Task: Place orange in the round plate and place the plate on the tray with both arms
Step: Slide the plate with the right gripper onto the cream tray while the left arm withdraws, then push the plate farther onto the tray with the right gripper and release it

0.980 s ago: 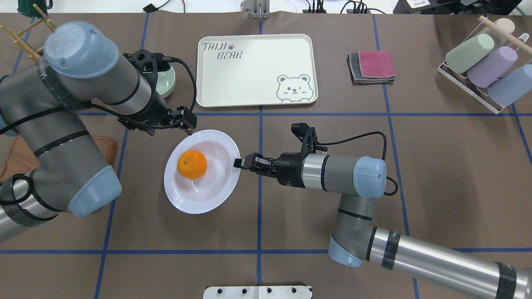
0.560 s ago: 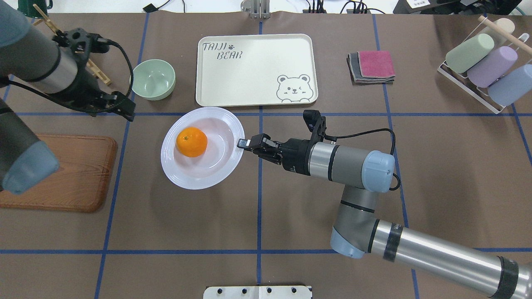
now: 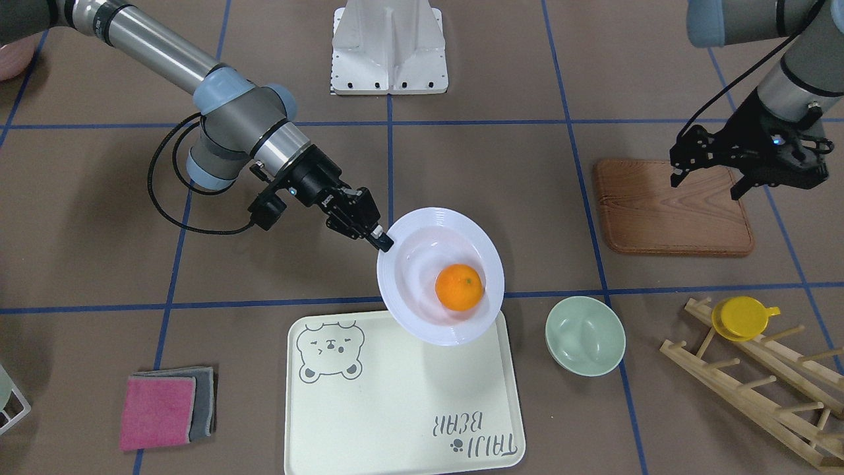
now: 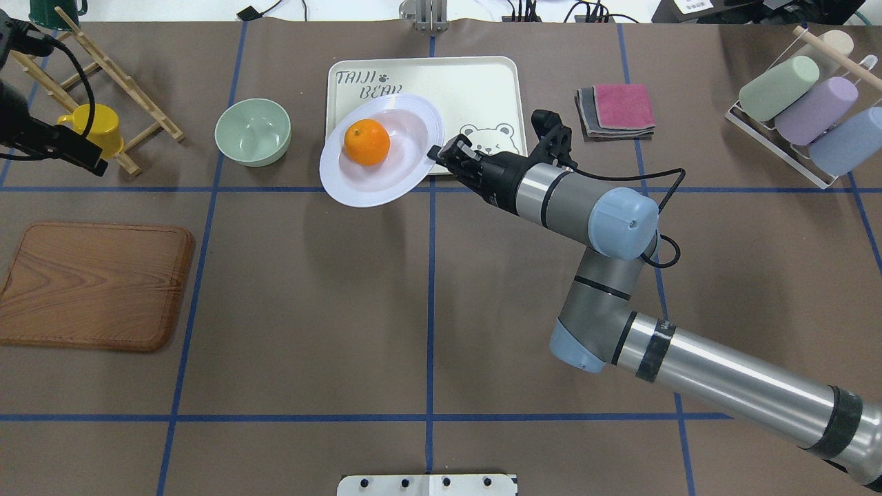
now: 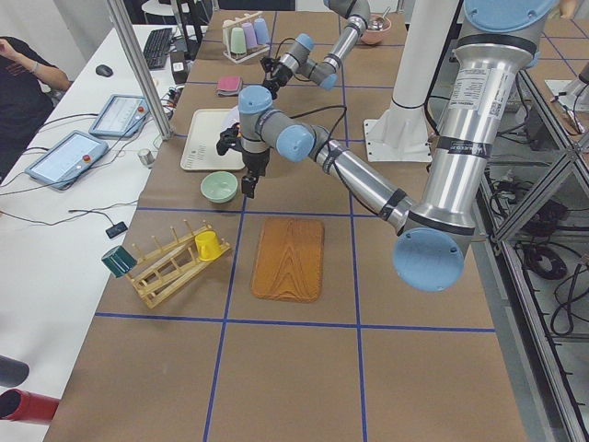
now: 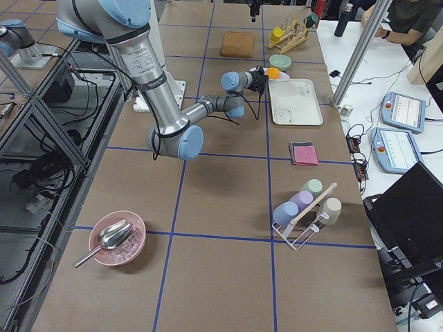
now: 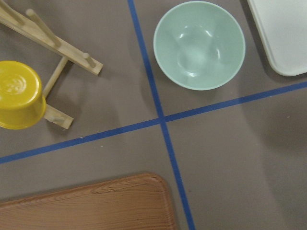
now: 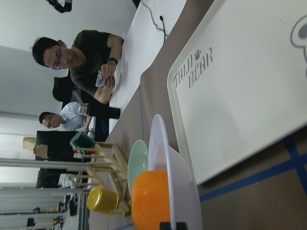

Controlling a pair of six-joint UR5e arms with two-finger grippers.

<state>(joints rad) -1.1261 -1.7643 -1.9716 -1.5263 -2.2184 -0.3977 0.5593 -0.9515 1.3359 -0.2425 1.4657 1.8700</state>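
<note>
The orange (image 4: 366, 142) lies in the round white plate (image 4: 406, 131), which hangs partly over the tray's (image 4: 468, 89) near-left corner. My right gripper (image 4: 434, 153) is shut on the plate's right rim. In the front-facing view the same gripper (image 3: 382, 241) pinches the plate (image 3: 428, 244) with the orange (image 3: 459, 287) inside, above the tray (image 3: 395, 396). The right wrist view shows the orange (image 8: 149, 201) close up and the tray (image 8: 240, 96) beyond. My left gripper (image 3: 705, 185) is open and holds nothing, far to the left over the wooden board's edge.
A pale green bowl (image 4: 253, 131) stands left of the tray. A wooden rack with a yellow cup (image 4: 89, 127) is at the far left, a wooden board (image 4: 93, 286) at the near left. Folded cloths (image 4: 617, 110) and a cup rack (image 4: 799, 103) are to the right.
My right gripper has carried the plate with the orange away from the robot and rightward, over the tray's corner. My left arm has left the plate's rim and pulled back to the far left.
</note>
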